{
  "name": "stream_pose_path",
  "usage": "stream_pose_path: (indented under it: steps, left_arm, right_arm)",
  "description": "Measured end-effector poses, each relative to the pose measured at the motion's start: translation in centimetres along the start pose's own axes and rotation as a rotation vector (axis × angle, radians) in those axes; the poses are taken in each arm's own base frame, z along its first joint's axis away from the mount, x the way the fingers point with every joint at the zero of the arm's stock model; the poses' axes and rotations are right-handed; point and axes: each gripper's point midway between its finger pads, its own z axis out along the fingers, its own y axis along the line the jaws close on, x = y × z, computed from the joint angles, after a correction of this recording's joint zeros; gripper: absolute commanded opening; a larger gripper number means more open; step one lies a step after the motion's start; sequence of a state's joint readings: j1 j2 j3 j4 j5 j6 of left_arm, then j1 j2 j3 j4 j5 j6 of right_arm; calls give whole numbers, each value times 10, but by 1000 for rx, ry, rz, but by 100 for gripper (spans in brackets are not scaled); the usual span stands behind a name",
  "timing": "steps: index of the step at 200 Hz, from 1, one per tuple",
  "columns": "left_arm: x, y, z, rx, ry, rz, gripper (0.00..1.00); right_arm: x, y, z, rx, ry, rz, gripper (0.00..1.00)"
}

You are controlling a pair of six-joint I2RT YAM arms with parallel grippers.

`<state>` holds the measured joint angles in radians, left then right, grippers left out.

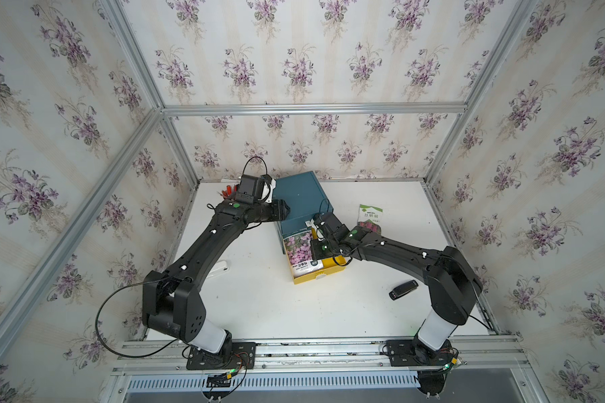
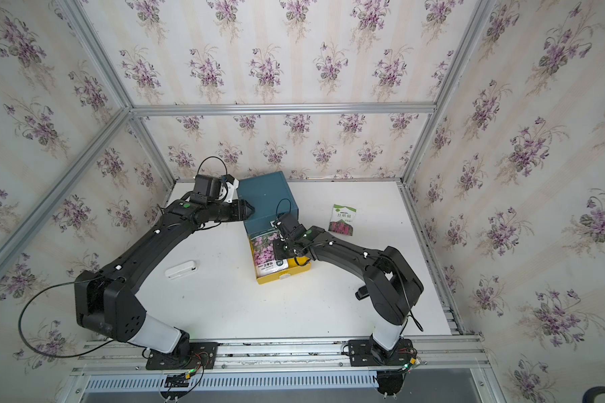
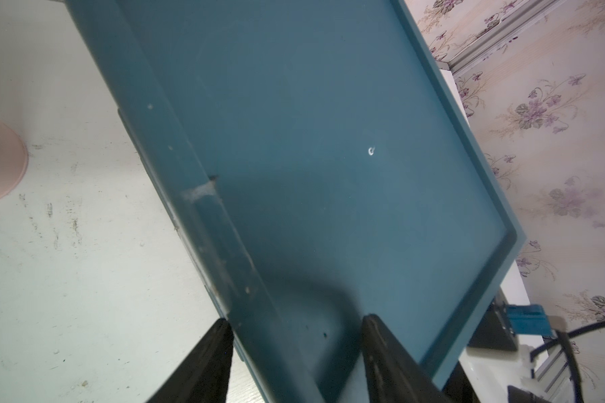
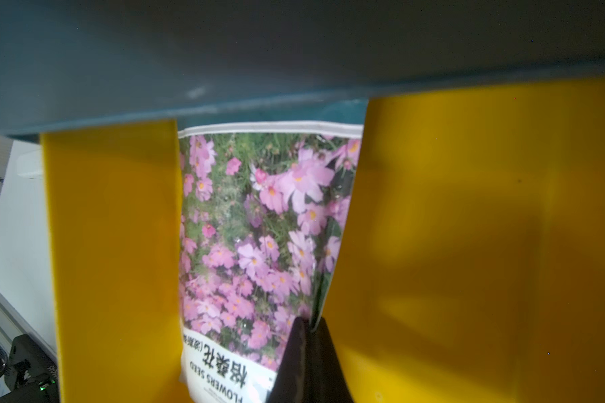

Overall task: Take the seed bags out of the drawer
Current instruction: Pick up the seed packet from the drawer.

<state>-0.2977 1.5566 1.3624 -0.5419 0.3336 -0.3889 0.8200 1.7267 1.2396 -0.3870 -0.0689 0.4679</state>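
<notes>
A pink-purple flowered seed bag (image 1: 299, 253) (image 2: 267, 251) lies in the open yellow drawer (image 1: 332, 266) (image 2: 296, 270) pulled out of the blue cabinet (image 1: 301, 195) (image 2: 264, 199). In the right wrist view my right gripper (image 4: 310, 322) is shut on that bag's (image 4: 259, 226) side edge, inside the drawer (image 4: 468, 244). A white-green seed bag with red flowers (image 1: 370, 218) (image 2: 343, 219) rests flat on the table to the cabinet's right. My left gripper (image 3: 297, 326) (image 1: 287, 209) straddles the cabinet's (image 3: 329, 139) top left edge, one finger on the side wall and one on top.
A small black gadget (image 1: 403, 289) lies on the table near the right arm's elbow. To the left of the drawer, under the left arm, is a white oblong object (image 1: 220, 268) (image 2: 181, 270). Small red items (image 1: 228, 190) sit at the back left corner.
</notes>
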Motion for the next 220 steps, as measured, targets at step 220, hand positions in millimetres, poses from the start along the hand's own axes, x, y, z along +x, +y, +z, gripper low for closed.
stream_pose_path:
  steps: [220]
  left_arm:
    - [0, 0, 0, -1, 5, -1, 61]
  right_arm:
    - [-2, -14, -105, -57, -96, 80, 0]
